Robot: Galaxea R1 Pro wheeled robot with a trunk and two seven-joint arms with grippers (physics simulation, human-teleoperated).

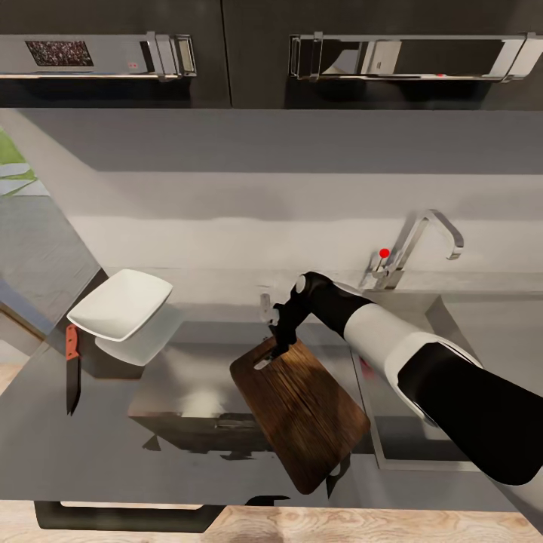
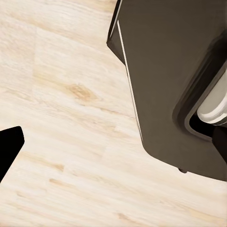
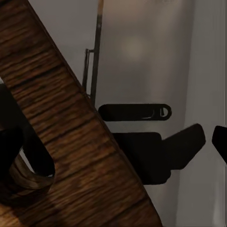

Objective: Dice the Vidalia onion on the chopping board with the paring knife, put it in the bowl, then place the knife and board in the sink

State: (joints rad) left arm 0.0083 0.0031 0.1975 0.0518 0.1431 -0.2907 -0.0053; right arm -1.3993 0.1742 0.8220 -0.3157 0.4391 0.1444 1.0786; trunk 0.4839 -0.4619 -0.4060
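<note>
My right gripper (image 1: 273,348) is open at the slot end of the chopping board (image 1: 302,411). The dark brown board lies at an angle on the countertop (image 1: 151,452), just left of the sink (image 1: 411,452). In the right wrist view the board (image 3: 71,142) is close up, with a dark finger (image 3: 12,142) at its slot. The red-handled paring knife (image 1: 72,369) lies at the far left of the countertop, and the white bowl (image 1: 121,303) stands behind it. A sliver of pink (image 1: 365,367) shows beside my forearm at the sink's left wall, too small to say whether it is the Vidalia onion.
The chrome tap (image 1: 426,234) with its red knob (image 1: 385,253) stands behind the sink. Black upper cabinets (image 1: 226,45) hang above. The left wrist view looks down on pale wood floor (image 2: 61,113) and the robot's dark base (image 2: 165,80).
</note>
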